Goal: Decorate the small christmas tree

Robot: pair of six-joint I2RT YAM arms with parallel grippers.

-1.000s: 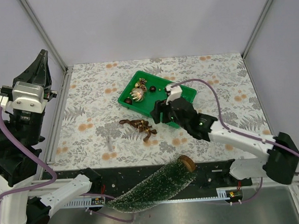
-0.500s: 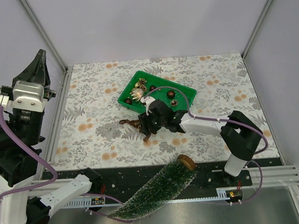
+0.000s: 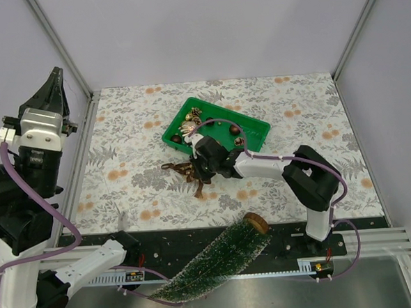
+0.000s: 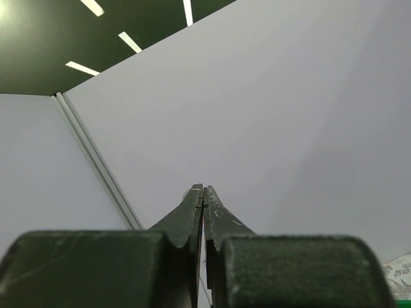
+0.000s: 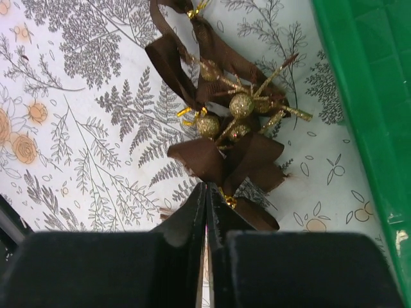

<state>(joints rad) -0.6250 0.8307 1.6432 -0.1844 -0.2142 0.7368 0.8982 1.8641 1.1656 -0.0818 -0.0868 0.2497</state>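
The small christmas tree (image 3: 212, 258) lies on its side across the black rail at the near edge, its wooden disc base (image 3: 257, 225) pointing to the right. A brown ribbon bow with gold glitter balls (image 3: 184, 170) (image 5: 225, 122) lies on the patterned mat. My right gripper (image 3: 200, 177) (image 5: 205, 187) is down at the bow's right side, jaws pressed together on a ribbon loop, with ribbon showing on both sides of the fingers. My left gripper (image 3: 53, 83) (image 4: 203, 188) is raised high at the far left, shut on nothing, pointing at the wall.
A green tray (image 3: 259, 135) (image 5: 366, 96) sits just behind the bow and holds several small ornaments, among them a dark ball (image 3: 235, 130). White enclosure walls with metal posts ring the mat. The right arm stretches leftward across the mat.
My right gripper has swung left from over the tray down to the bow and closed its jaws there. The left arm and the tree have barely moved.
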